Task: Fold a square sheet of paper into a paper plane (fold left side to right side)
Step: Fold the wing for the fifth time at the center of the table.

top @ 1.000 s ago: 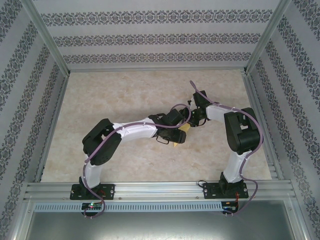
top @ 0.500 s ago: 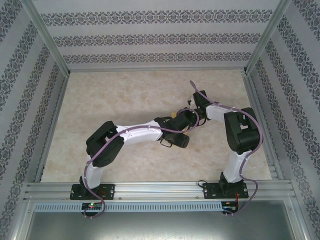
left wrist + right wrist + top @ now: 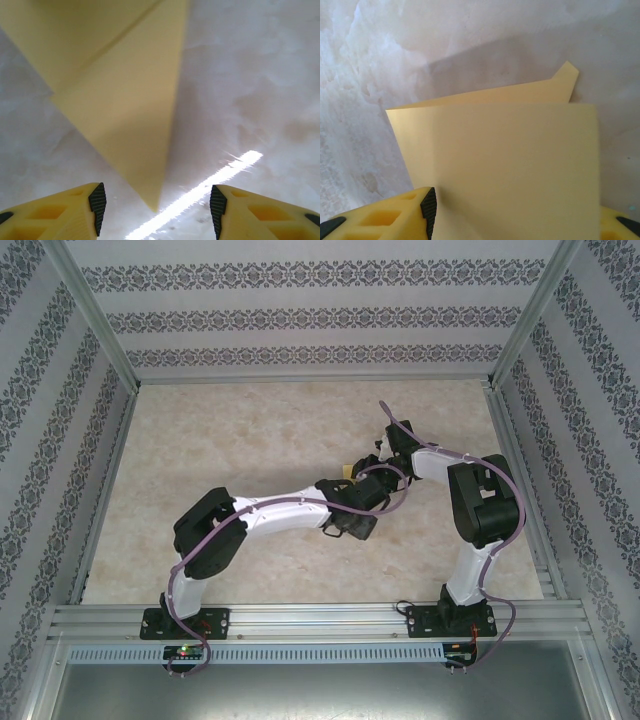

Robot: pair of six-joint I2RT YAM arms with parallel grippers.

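Observation:
The square sheet of paper [image 3: 125,85] is yellow-orange and creased, lying on the marbled table. In the left wrist view it narrows to a sharp tip [image 3: 155,206] that points between the fingers of my left gripper [image 3: 157,212]. That gripper is open and holds nothing. In the right wrist view a folded flap of the sheet [image 3: 515,165] rises in front of the camera, with a small corner [image 3: 566,75] sticking out behind it. My right gripper [image 3: 522,222] is partly closed, its fingers [image 3: 426,207] on either side of the flap. From above, only a sliver of the paper [image 3: 347,469] shows between the two wrists.
The marbled table [image 3: 250,430] is walled by patterned panels on three sides, with a metal rail [image 3: 320,620] along the near edge. Both arms meet at the table's middle, their cables looping over the wrists. A bright strip of reflected light [image 3: 220,175] crosses the table by the left fingers.
My left arm has moved a little further right over the paper, so less of the yellow sheet shows from above. The right arm has barely moved.

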